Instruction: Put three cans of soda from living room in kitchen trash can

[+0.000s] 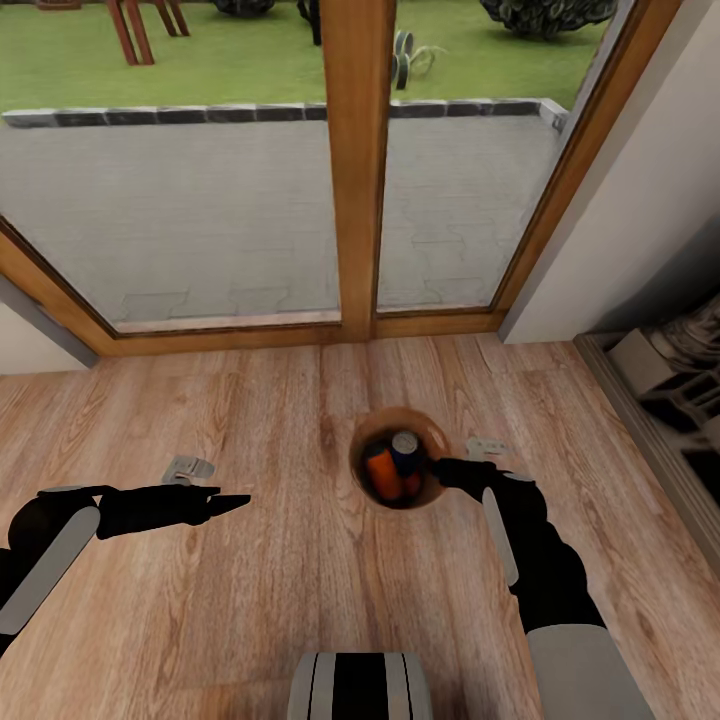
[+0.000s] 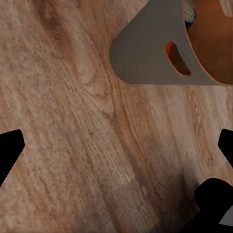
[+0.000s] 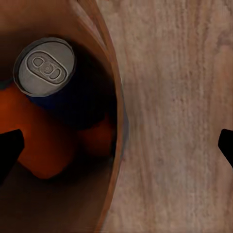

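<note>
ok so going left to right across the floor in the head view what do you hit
left gripper → small grey floor fitting → tash can holding the soda cans → right gripper at its rim → dark shelf unit by the wall

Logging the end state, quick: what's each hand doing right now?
Left hand: open, empty, above the floor.
Right hand: open, empty, at the bucket rim.

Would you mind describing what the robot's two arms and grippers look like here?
Both arms have light grey upper segments that turn to matte black forearms and wrists. The left gripper tapers into slim, pointed black fingers; the right gripper is likewise black. No cables or markings are visible.
</note>
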Tool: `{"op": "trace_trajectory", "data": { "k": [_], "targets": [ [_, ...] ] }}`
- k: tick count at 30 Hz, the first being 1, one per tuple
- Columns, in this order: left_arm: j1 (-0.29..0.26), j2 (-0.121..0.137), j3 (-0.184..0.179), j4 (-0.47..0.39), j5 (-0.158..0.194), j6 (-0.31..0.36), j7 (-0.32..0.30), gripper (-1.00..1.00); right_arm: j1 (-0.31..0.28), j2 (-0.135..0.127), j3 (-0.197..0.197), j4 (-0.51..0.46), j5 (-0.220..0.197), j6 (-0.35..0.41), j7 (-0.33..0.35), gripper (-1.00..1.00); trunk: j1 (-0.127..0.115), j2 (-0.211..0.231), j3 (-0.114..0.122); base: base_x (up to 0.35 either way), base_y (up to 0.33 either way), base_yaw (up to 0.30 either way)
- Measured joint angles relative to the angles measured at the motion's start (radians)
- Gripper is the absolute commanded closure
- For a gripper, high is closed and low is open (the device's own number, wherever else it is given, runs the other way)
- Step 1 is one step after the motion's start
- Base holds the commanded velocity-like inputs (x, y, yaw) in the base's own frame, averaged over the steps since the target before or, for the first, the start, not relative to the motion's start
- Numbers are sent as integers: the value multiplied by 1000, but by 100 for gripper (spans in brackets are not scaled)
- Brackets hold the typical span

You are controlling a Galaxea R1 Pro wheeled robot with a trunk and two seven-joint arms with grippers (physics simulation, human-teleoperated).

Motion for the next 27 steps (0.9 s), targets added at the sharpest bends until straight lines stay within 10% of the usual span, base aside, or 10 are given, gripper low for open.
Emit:
{"op": "trace_trajectory", "data": {
  "k": [10,20,27],
  "targets": [
    [0,0,0,1,0,-2,0,-100,1,2,7,-86,3,13,0,-100,0,0,0,0,0,0],
    [0,0,0,11,1,-4,-3,-100,2,5,7,-275,1,328,6,-100,0,0,0,0,0,0],
    [0,0,0,12,1,-5,-3,-100,17,1,4,-300,1,329,6,-100,0,0,0,0,0,0]
  ]
}}
